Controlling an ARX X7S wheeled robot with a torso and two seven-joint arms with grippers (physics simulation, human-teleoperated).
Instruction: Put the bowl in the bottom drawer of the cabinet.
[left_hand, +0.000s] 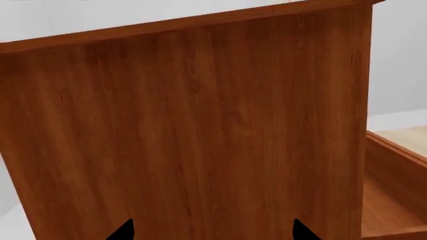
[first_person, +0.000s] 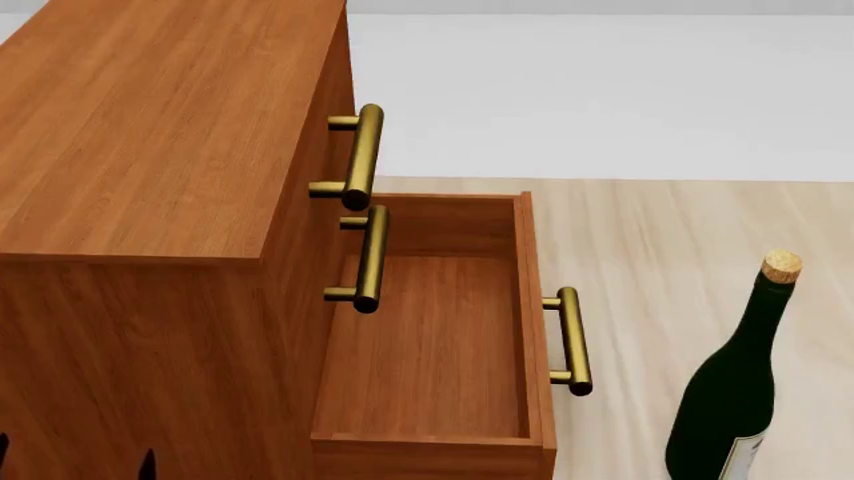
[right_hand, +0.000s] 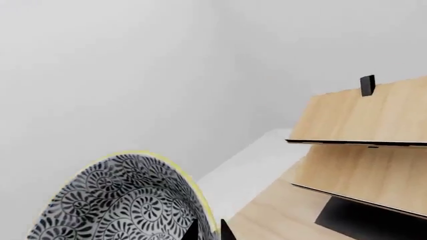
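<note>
The reddish-brown cabinet (first_person: 147, 130) fills the left of the head view. Its bottom drawer (first_person: 427, 350) is pulled out, showing a bare wood floor and a brass handle (first_person: 571, 340). The blue-and-white bowl (right_hand: 120, 200) shows only in the right wrist view, where my right gripper (right_hand: 209, 232) is shut on its rim, one fingertip inside and one outside. That gripper and the bowl are outside the head view. My left gripper (left_hand: 213, 231) is open and faces the cabinet's side panel (left_hand: 200, 125); its tips peek in at the head view's lower left (first_person: 74, 462).
A dark green wine bottle (first_person: 734, 390) with a cork stands on the light wood table (first_person: 641, 240) to the right of the open drawer. The two upper drawer handles (first_person: 360, 155) jut out above it. A light plywood rack (right_hand: 360, 120) lies beyond the bowl.
</note>
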